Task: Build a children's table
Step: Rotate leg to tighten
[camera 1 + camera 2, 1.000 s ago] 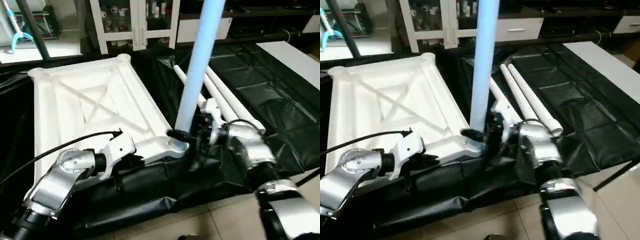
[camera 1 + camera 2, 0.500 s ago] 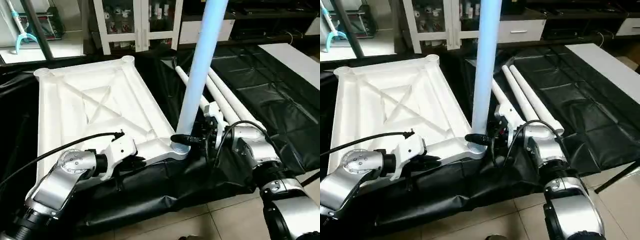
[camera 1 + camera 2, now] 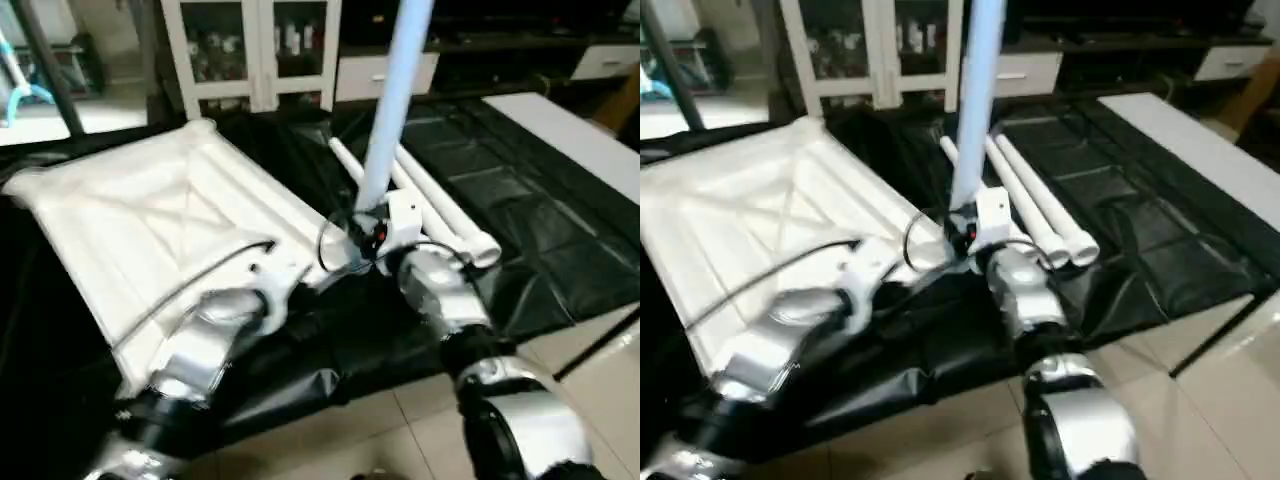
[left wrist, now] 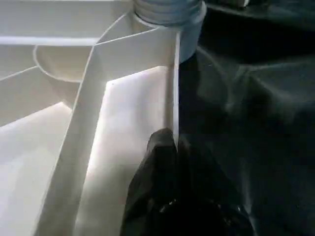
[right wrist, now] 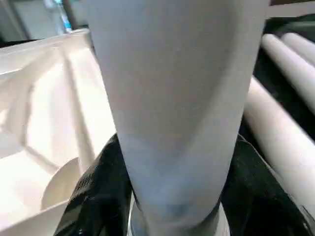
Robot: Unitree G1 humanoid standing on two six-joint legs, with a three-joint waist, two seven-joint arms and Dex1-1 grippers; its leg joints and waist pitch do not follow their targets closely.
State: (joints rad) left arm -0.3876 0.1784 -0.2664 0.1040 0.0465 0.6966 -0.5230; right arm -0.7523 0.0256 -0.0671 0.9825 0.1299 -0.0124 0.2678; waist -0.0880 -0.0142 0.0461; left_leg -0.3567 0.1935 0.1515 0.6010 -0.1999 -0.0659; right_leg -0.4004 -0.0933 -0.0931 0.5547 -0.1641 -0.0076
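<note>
In the head views, the white tabletop (image 3: 150,230) is lying rib side up on a black sheet (image 3: 530,210). One leg (image 3: 395,100) is standing upright in the near corner socket (image 3: 345,258). The right gripper (image 3: 366,236) is sitting at the foot of this leg. The other legs (image 3: 445,210) are lying side by side on the sheet just beyond it. The left arm (image 3: 215,325) is reaching to the tabletop's near edge. A glass-door cabinet (image 3: 250,50) is standing behind.

In the left wrist view, the left gripper (image 4: 170,140) is pinching the tabletop's thin rim (image 4: 174,88), its fingers (image 4: 158,152) pressed together on it, a little way from the socket.

In the right wrist view, the right fingers (image 5: 93,191) are hugging the upright leg's base from both sides, holding it. The tabletop's ribs are showing beside it, and the lying legs on the other side.
</note>
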